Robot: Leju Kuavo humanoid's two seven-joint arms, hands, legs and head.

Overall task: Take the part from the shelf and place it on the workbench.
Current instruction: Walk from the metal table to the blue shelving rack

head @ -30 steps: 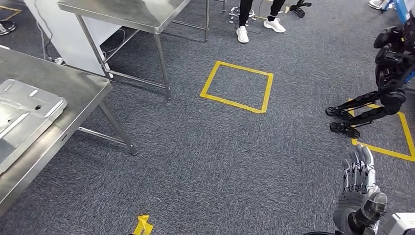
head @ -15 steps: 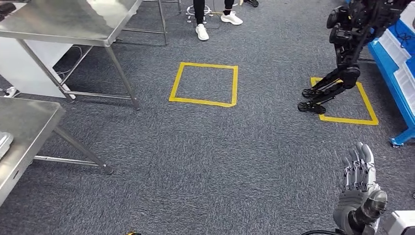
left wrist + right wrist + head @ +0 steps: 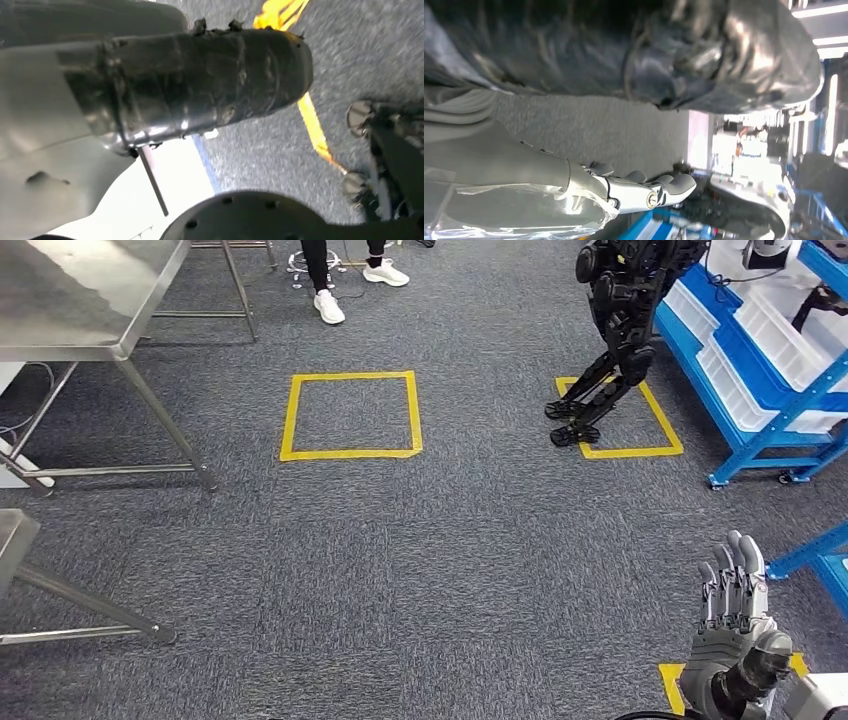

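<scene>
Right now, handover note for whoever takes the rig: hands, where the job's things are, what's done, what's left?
Right hand: raised at the lower right of the head view, fingers extended and close together, holding nothing.
Left hand: its state cannot be told from the left wrist view.
Blue shelf with white bins stands ahead to the right; another black humanoid robot stands on a yellow floor square in front of it. Steel workbench is at the upper left. A person's legs show at the top.
Done: nothing visible, no part in hand.
Left: reach the shelf, take the part, carry it to the workbench.
</scene>
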